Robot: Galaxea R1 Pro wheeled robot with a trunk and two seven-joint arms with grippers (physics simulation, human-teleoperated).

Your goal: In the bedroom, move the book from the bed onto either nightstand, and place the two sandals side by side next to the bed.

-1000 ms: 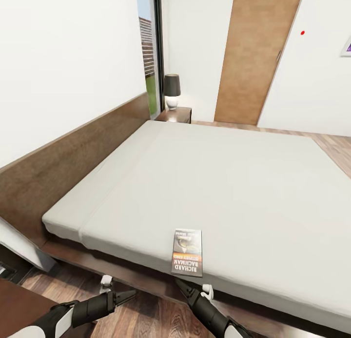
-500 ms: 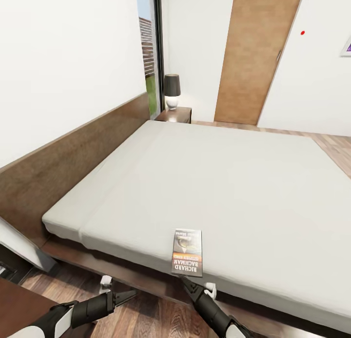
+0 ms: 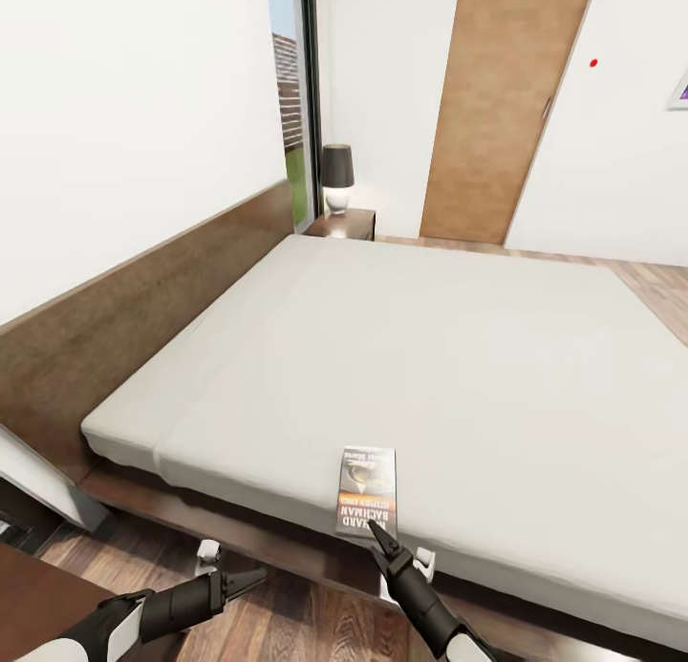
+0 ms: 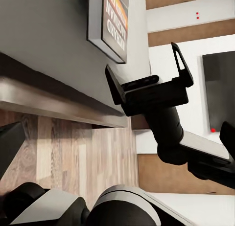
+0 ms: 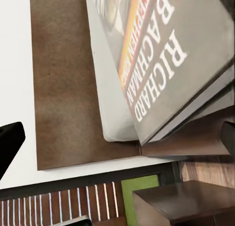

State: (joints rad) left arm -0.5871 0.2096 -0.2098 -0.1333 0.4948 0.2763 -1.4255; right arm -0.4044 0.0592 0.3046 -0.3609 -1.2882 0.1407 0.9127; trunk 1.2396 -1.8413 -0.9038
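Observation:
The book point(image 3: 366, 492) lies flat on the bed point(image 3: 430, 356) near its closest edge, white lettering toward me. My right gripper point(image 3: 380, 534) is open at the book's near edge, fingertips overlapping its lettering in the head view. In the right wrist view the book point(image 5: 161, 55) lies close, its corner between the spread fingers. The left wrist view has the book point(image 4: 112, 20) and the open right gripper point(image 4: 142, 57) just short of it. My left gripper point(image 3: 250, 578) hangs open low over the floor, left of the book. A nightstand point(image 3: 342, 225) stands at the bed's far corner. The two sandals are out of view.
A black-shaded lamp point(image 3: 336, 177) stands on the far nightstand. The brown headboard point(image 3: 143, 309) runs along the left wall. A wooden door point(image 3: 497, 108) is behind the bed. Another dark wooden surface point(image 3: 29, 595) shows at the lower left, beside my left arm.
My right gripper has moved forward and up, from below the mattress edge to the near edge of the book. The left arm and the book have stayed put.

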